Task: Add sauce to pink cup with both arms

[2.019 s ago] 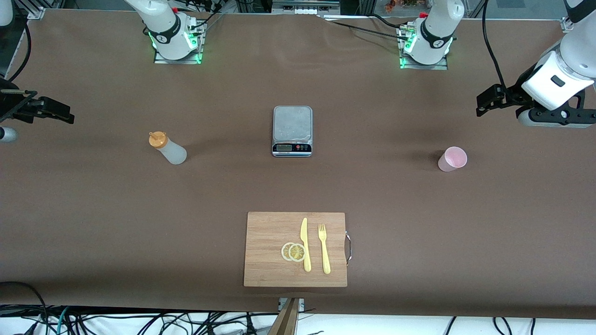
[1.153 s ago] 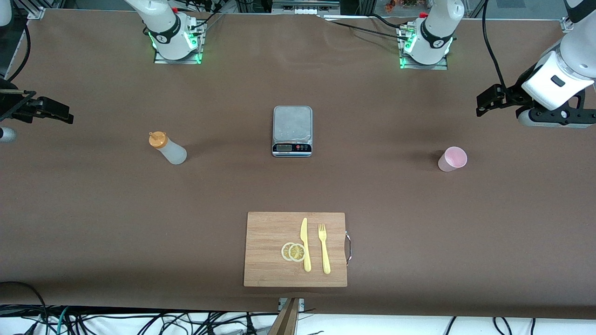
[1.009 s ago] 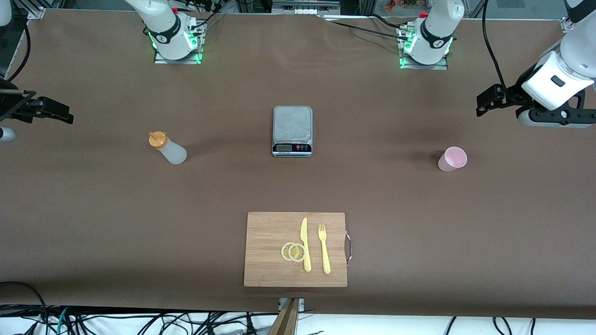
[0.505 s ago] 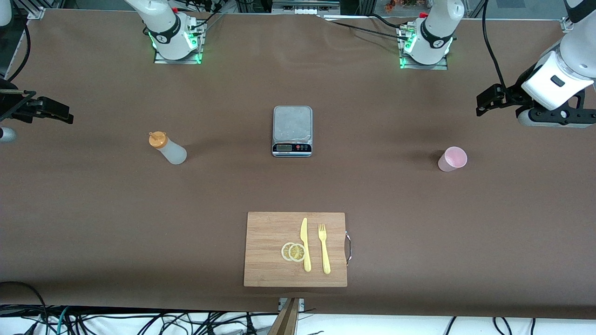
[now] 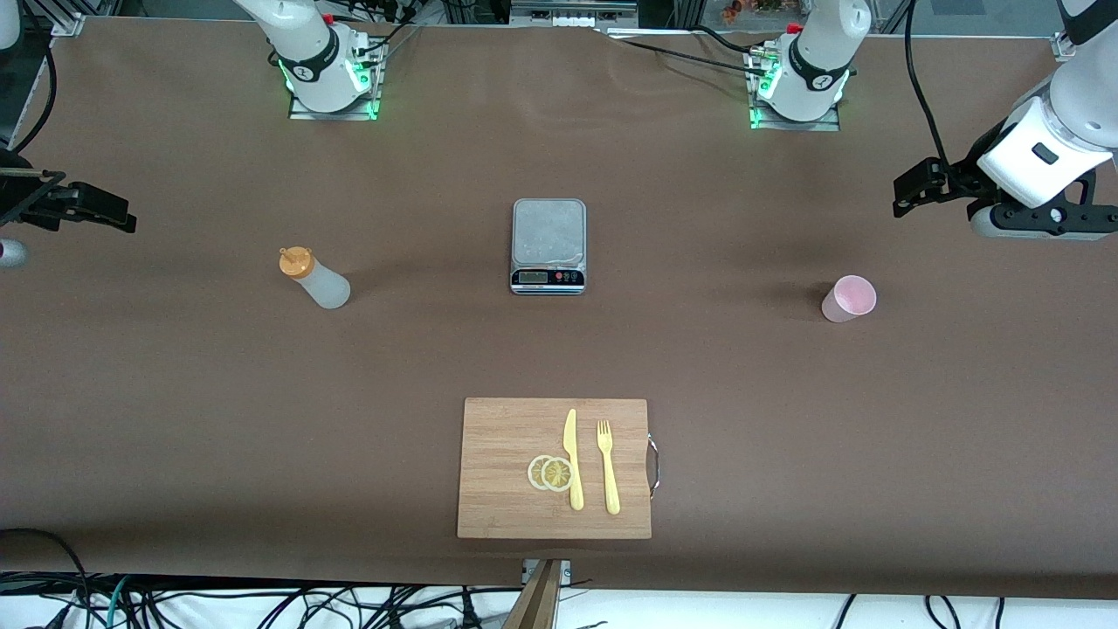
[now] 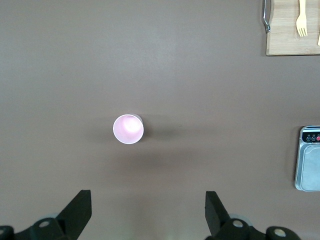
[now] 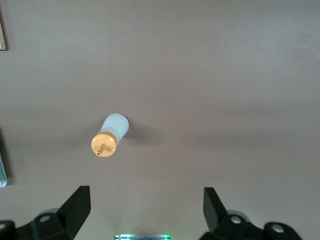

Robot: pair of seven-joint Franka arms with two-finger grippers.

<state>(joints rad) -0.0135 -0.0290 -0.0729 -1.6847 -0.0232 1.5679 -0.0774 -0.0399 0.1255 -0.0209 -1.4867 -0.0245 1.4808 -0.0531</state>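
The sauce bottle (image 5: 314, 278) stands on the brown table toward the right arm's end, whitish with an orange cap; the right wrist view shows it from above (image 7: 111, 135). The pink cup (image 5: 848, 299) stands upright toward the left arm's end and looks empty in the left wrist view (image 6: 128, 129). My left gripper (image 5: 908, 190) hangs open in the air over the table's end, apart from the cup, with nothing between its fingers (image 6: 147, 210). My right gripper (image 5: 113, 211) hangs open over the other end, apart from the bottle, also holding nothing (image 7: 145, 207).
A small silver kitchen scale (image 5: 548, 245) sits mid-table between bottle and cup. Nearer the front camera lies a wooden cutting board (image 5: 498, 437) with a yellow knife (image 5: 572, 459), a yellow fork (image 5: 608, 467) and two lemon slices (image 5: 550, 473). Bare table surrounds bottle and cup.
Both grippers have drifted only very slightly and stay open. The bottle, the cup and everything else on the table have not moved.
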